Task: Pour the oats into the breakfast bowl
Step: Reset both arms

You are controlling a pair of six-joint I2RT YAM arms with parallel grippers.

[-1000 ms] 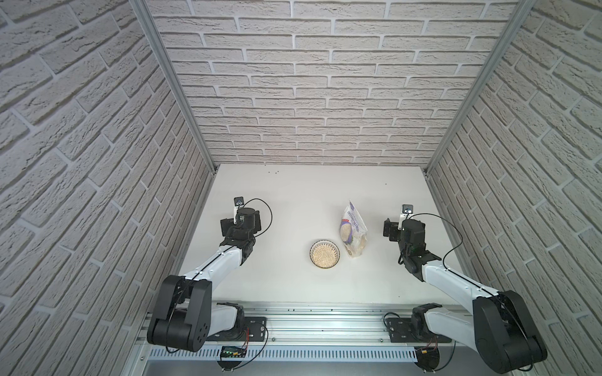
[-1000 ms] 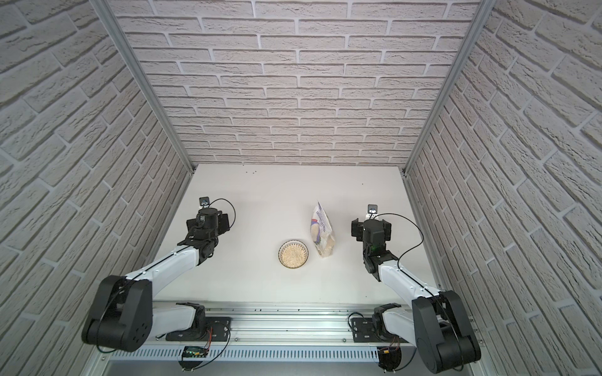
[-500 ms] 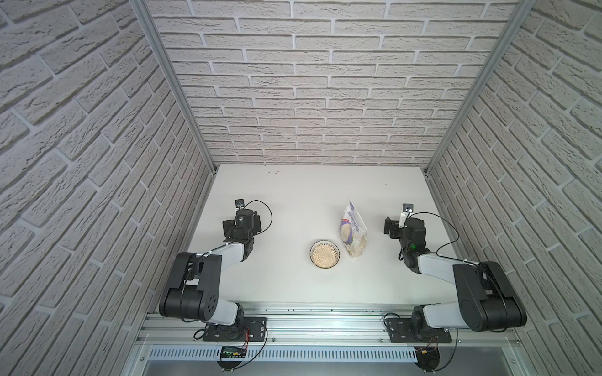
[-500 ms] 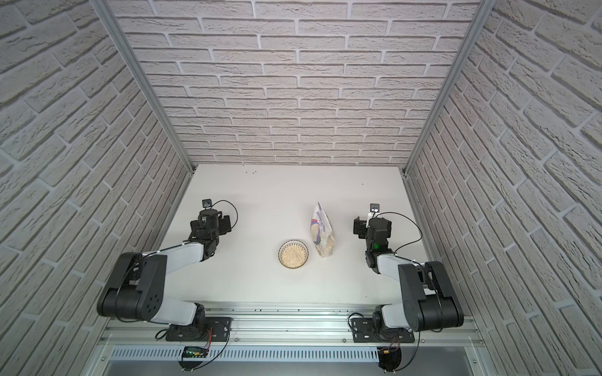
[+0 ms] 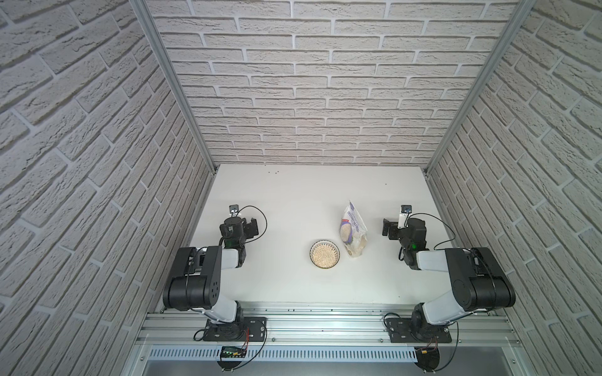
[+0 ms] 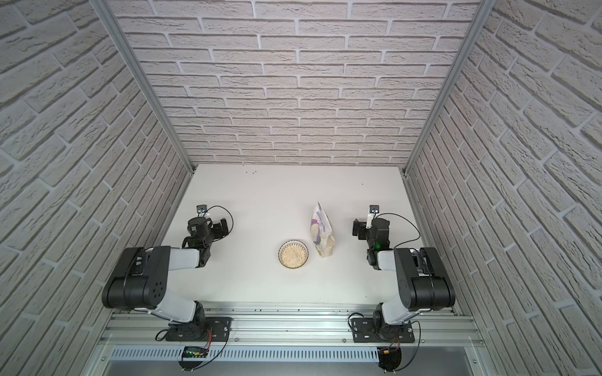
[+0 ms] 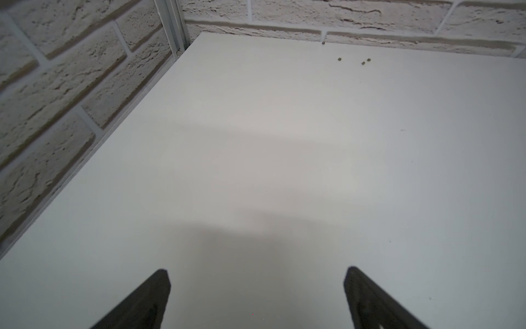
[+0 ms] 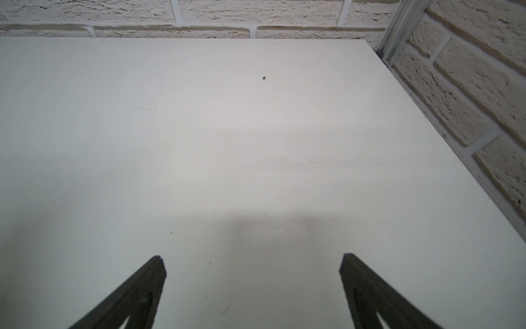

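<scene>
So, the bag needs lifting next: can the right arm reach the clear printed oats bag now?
Probably yes. The right end effector is open and empty, and only bare white table separates it from the clear crinkly plastic oats bag nearby. It faces the back wall, so it must turn first.

White table [image 5: 293, 195]; dark specks [image 7: 363, 63] near back brick wall [image 5: 309, 81].
</scene>
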